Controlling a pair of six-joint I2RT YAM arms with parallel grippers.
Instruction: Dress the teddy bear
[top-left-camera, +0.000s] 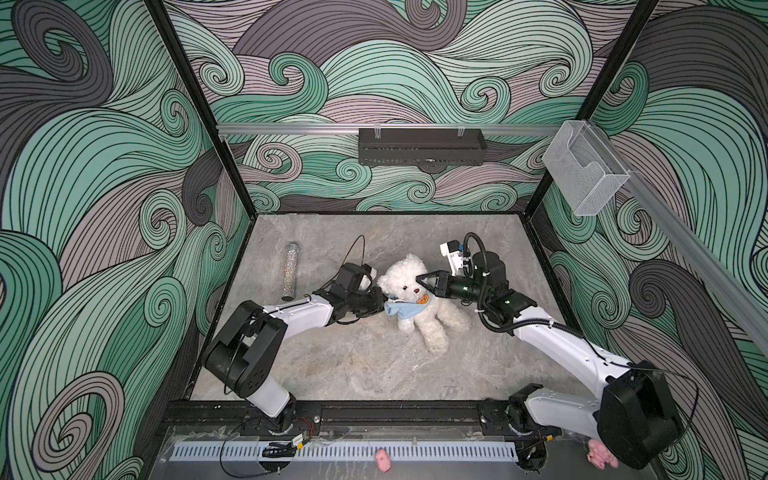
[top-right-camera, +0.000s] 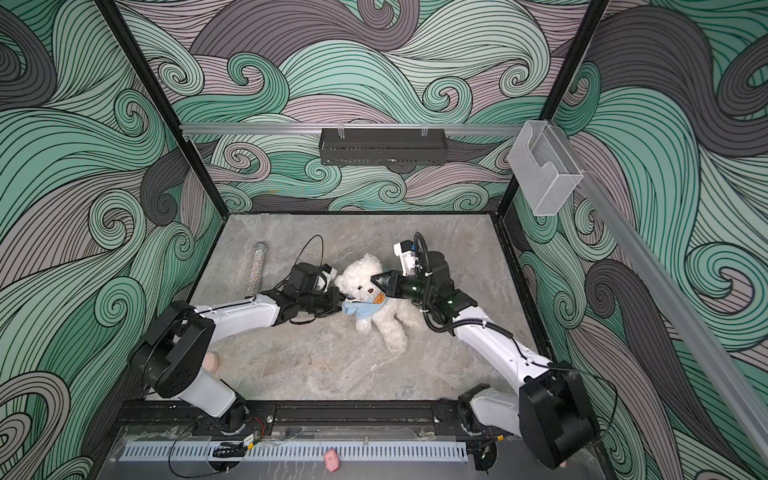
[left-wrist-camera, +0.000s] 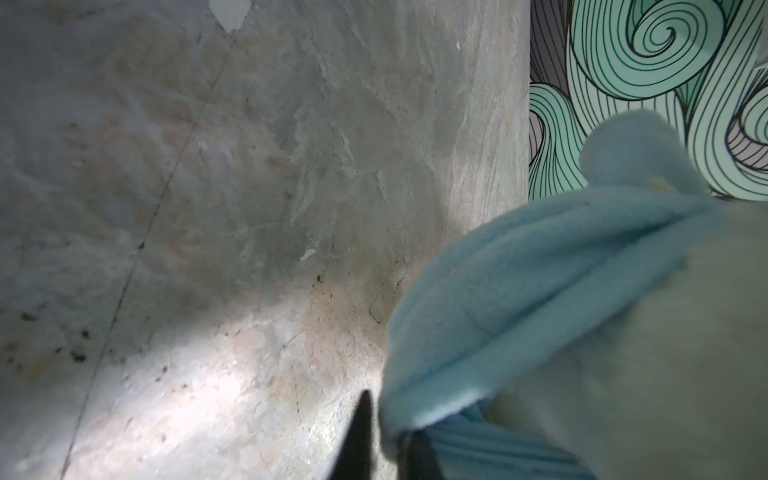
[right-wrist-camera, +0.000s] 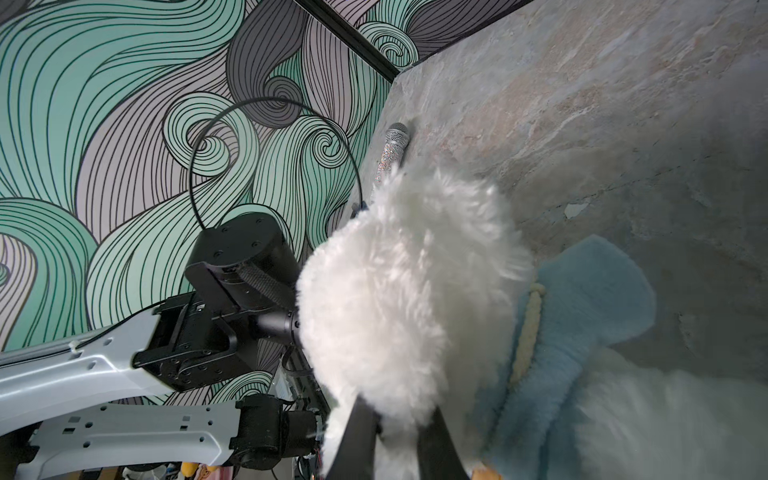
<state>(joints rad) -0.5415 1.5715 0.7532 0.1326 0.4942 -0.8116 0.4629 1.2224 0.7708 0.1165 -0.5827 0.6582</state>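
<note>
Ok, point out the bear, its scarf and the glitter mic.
bear (top-left-camera: 436, 322): in a top view, on its belly.
scarf (top-left-camera: 400, 309): in a top view, on the blue fold under the chin.
glitter mic (top-left-camera: 290, 272): in a top view, mid-handle.

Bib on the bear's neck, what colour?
Light blue bib, clearest in the right wrist view.

Bare bench (top-left-camera: 353, 365) is lying open before and behind the teddy bear (top-left-camera: 434, 318). The left gripper (top-left-camera: 383, 306) and right gripper (top-left-camera: 420, 279) are crowding its head; a glittery tube (top-left-camera: 291, 270) is blocking the back-left.
</note>
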